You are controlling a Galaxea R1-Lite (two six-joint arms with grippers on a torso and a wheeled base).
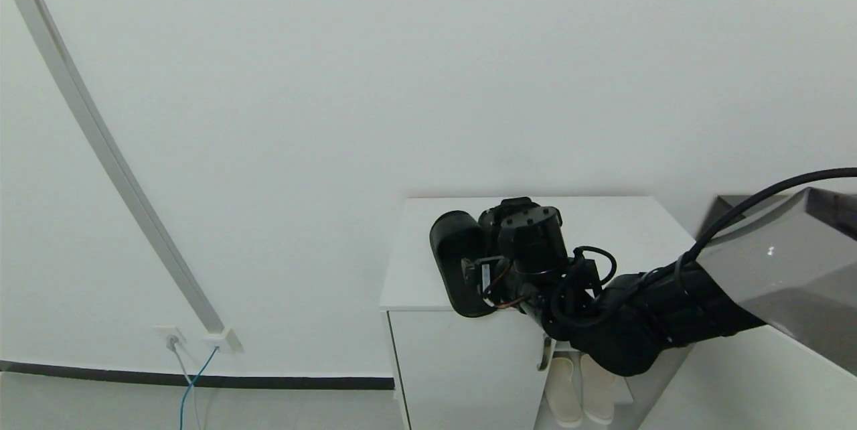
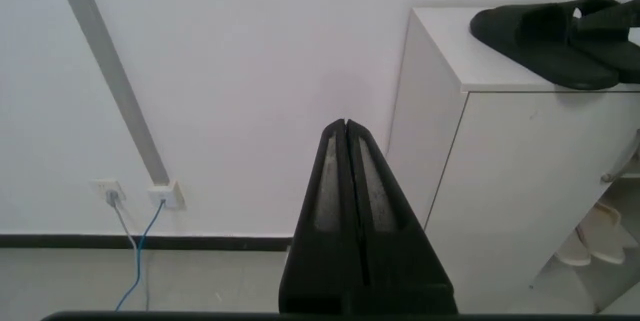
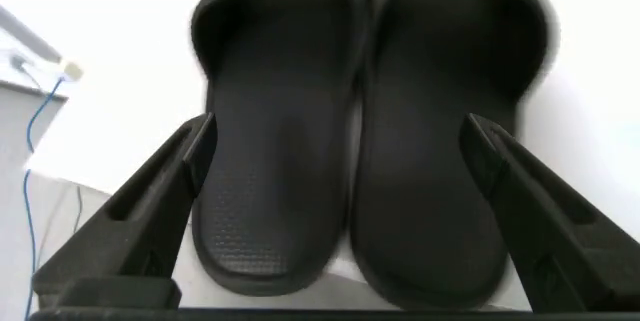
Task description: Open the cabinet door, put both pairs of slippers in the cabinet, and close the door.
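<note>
Black slippers lie on the cabinet top, reaching its front edge. The right gripper is open, 1 finger on each side. White slippers sit inside, at 5 o'clock. The left gripper is closed, in open room off the cabinet.

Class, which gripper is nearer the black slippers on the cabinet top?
Right. The right gripper sits over the black slippers, its open fingers flanking the pair; the left gripper hangs shut, off to one side of the white cabinet.

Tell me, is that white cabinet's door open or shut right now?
Open: one side of the cabinet is uncovered, and white slippers show inside it.
</note>
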